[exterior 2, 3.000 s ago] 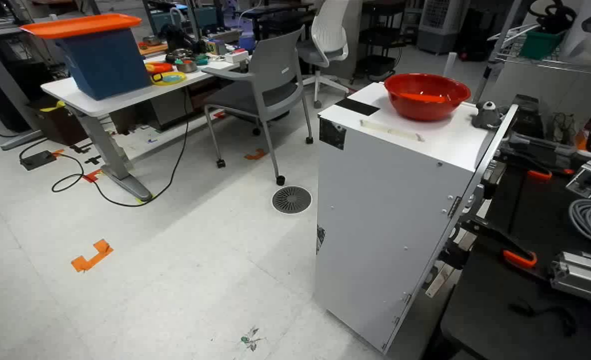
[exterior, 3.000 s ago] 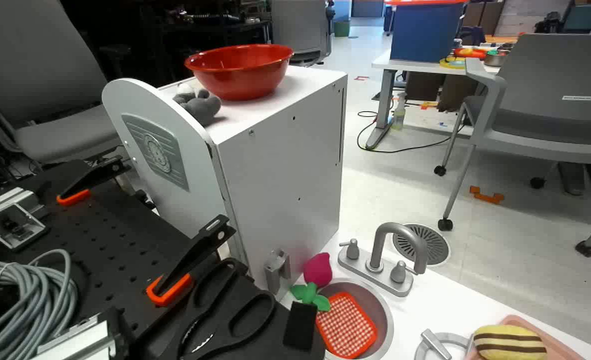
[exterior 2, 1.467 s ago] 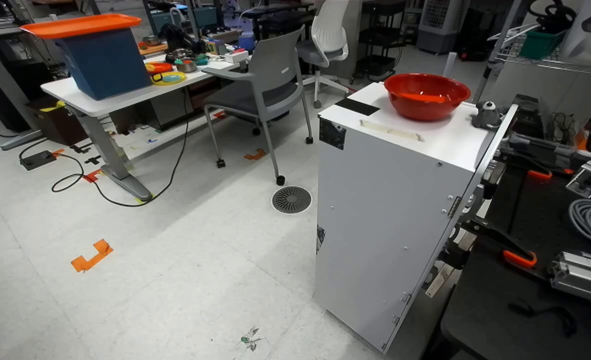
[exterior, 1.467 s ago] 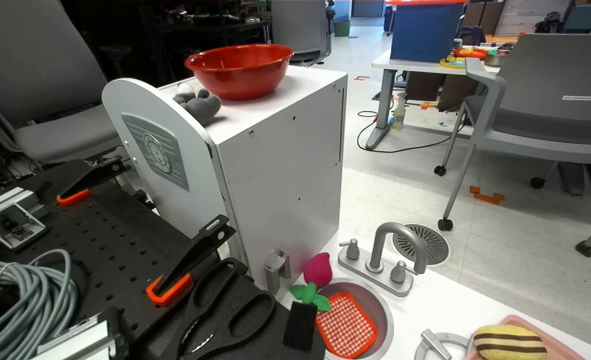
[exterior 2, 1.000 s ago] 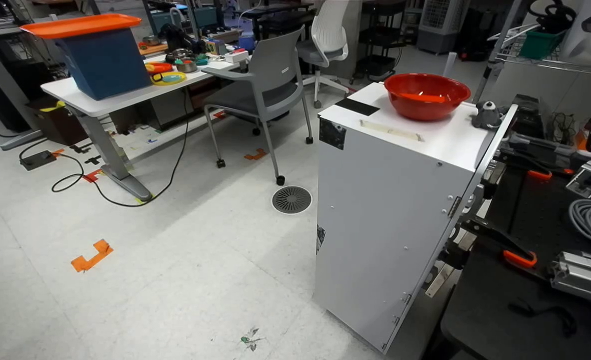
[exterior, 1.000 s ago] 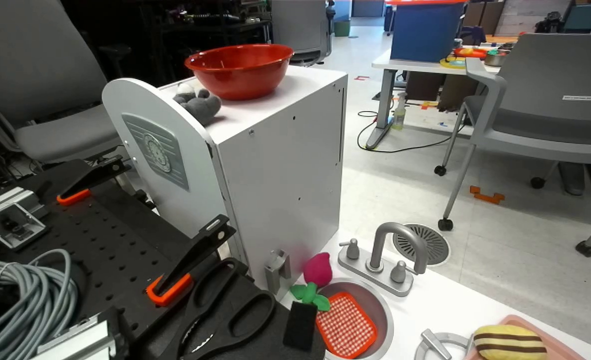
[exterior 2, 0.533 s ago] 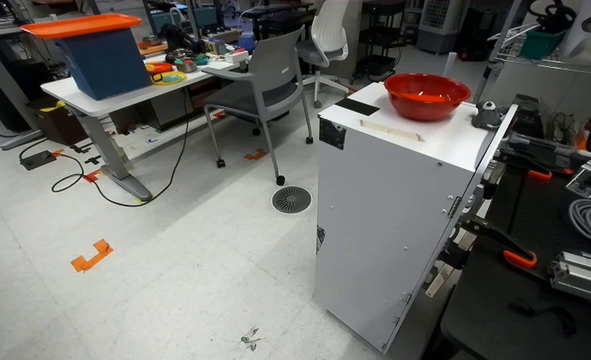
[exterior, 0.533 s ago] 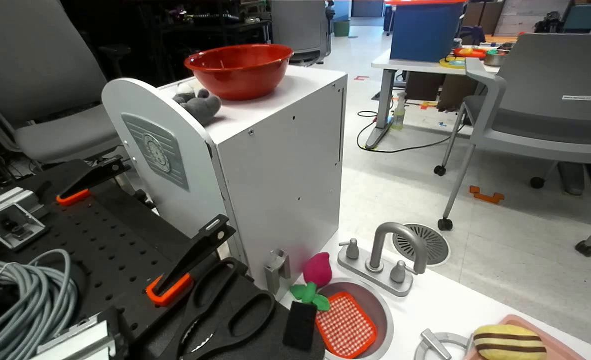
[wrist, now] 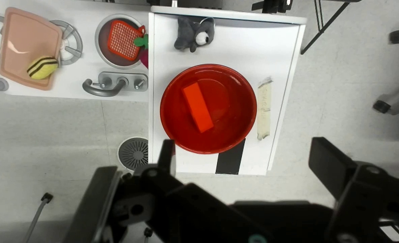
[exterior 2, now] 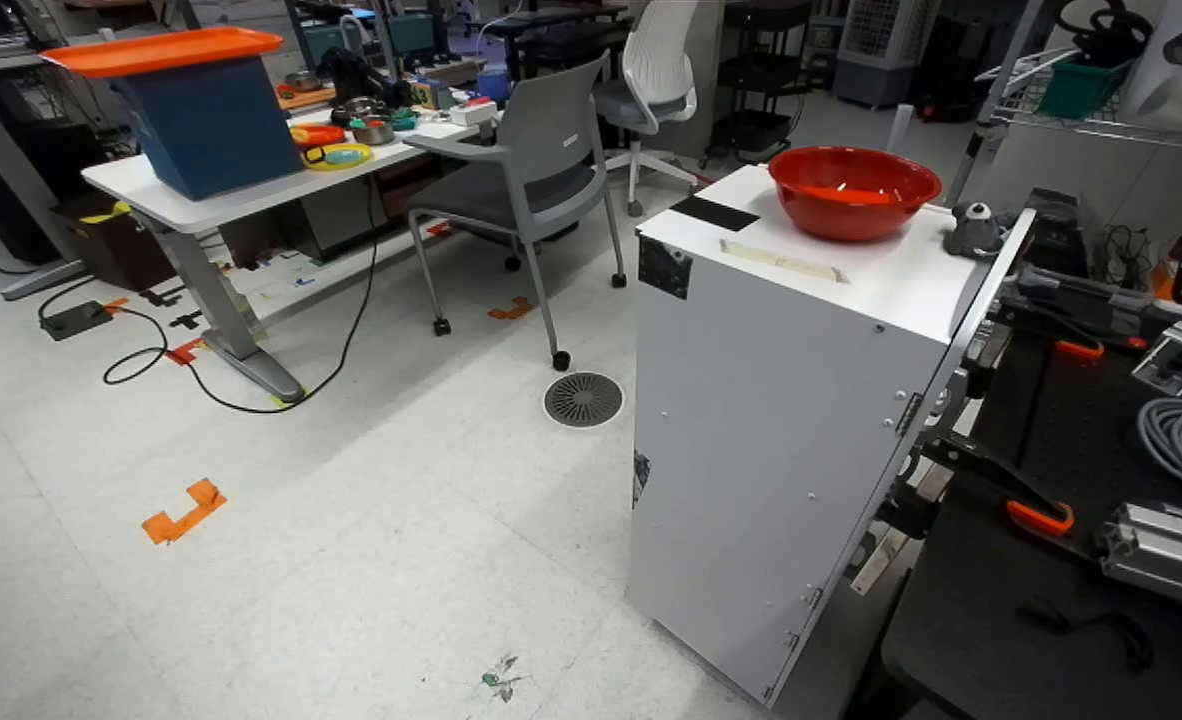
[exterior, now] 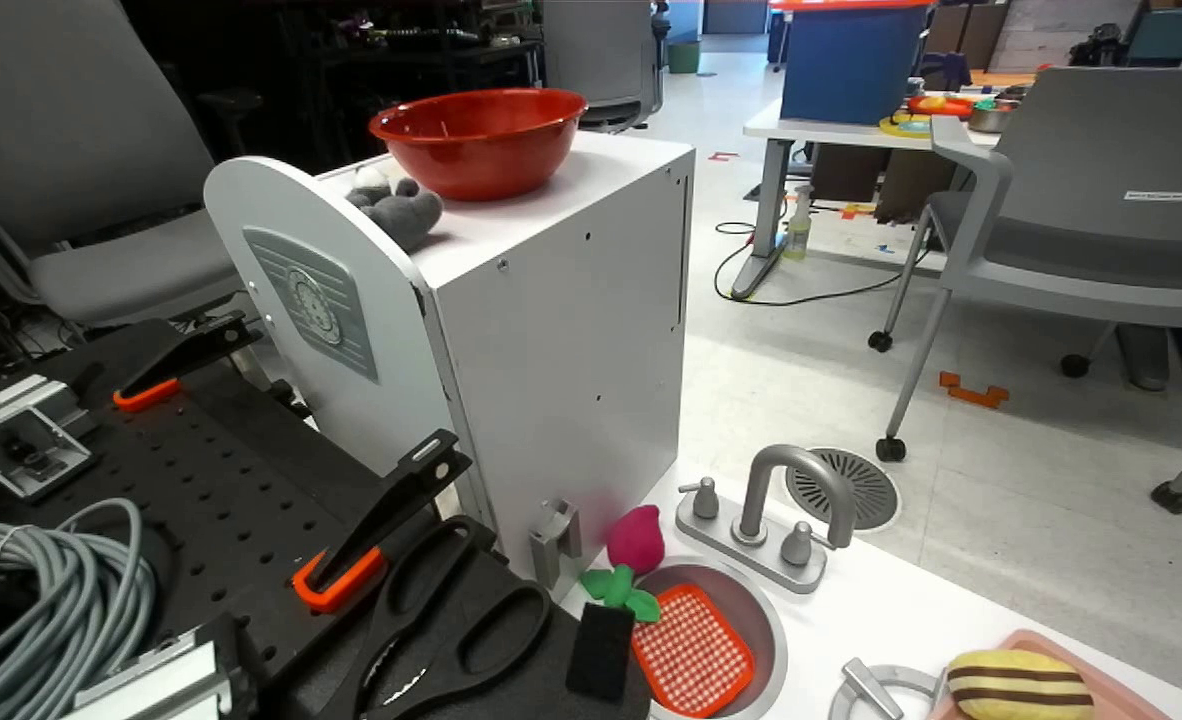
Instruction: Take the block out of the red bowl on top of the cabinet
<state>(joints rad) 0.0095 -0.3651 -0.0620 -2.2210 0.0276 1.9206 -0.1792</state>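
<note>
A: Block [wrist: 198, 107]; colour?
B: Orange-red; bowl [wrist: 235, 111] glossy red; cabinet [wrist: 250, 47] white; gripper [wrist: 245, 152] black;
A: Patterns?
B: Red pad [wrist: 122, 40], pale checks; yellow toy [wrist: 42, 67], dark stripes; plush animal [wrist: 186, 33] grey and white; tray [wrist: 35, 35] pink; floor drain [wrist: 134, 153] grey, radial slots

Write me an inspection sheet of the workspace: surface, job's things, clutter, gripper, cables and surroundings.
Surface: top of the white cabinet, bearing a black patch and a pale tape strip.
Job's things: block lying inside the red bowl, not yet taken out; bowl upright on the cabinet top.
Clutter: grey plush toy on the cabinet top, beside the bowl and apart from it, near the rounded door.
Gripper: open in the wrist view, nothing held.
Cables: grey cable coiled on the black worktable; black cable loose on the floor by the white desk.
Surroundings: sink with faucet beside the cabinet; pink tray bearing a striped yellow plush; grey chair; floor drain.
</note>
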